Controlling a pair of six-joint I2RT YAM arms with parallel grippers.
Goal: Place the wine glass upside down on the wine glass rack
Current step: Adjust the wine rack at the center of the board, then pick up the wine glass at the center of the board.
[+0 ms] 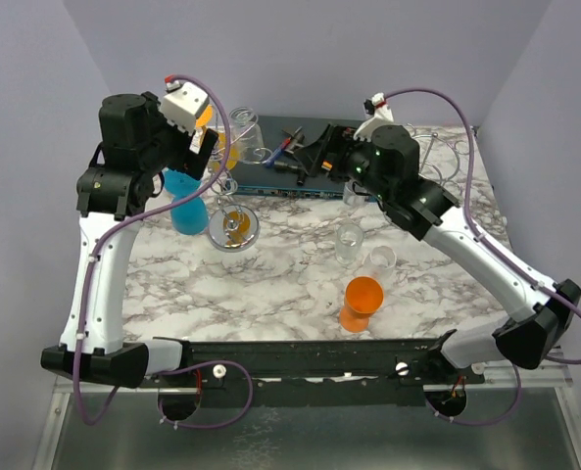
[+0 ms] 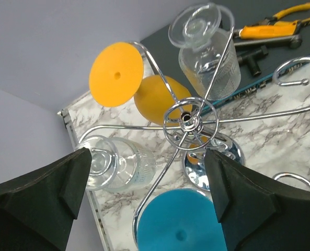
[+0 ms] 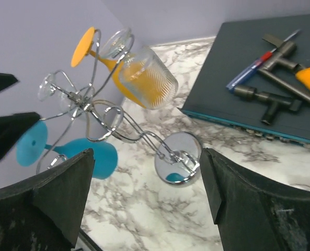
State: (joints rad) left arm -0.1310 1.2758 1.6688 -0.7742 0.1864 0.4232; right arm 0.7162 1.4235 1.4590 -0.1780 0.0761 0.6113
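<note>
The chrome wine glass rack (image 1: 233,231) stands at the back left of the marble table. A blue glass (image 1: 186,208), an orange glass (image 2: 157,99) and two clear glasses (image 2: 209,52) (image 2: 118,163) hang upside down on its arms. Three clear glasses (image 1: 349,241) (image 1: 381,259) and an orange glass (image 1: 362,303) stand loose on the table at the middle right. My left gripper (image 1: 210,157) (image 2: 147,196) is open and empty, right above the rack hub (image 2: 188,118). My right gripper (image 1: 311,163) (image 3: 147,201) is open and empty, to the right of the rack base (image 3: 176,158).
A dark flat box (image 1: 300,166) with pliers and pipe fittings lies at the back, behind the rack. Wire loops (image 1: 437,157) show at the back right. The purple walls close in at the back and both sides.
</note>
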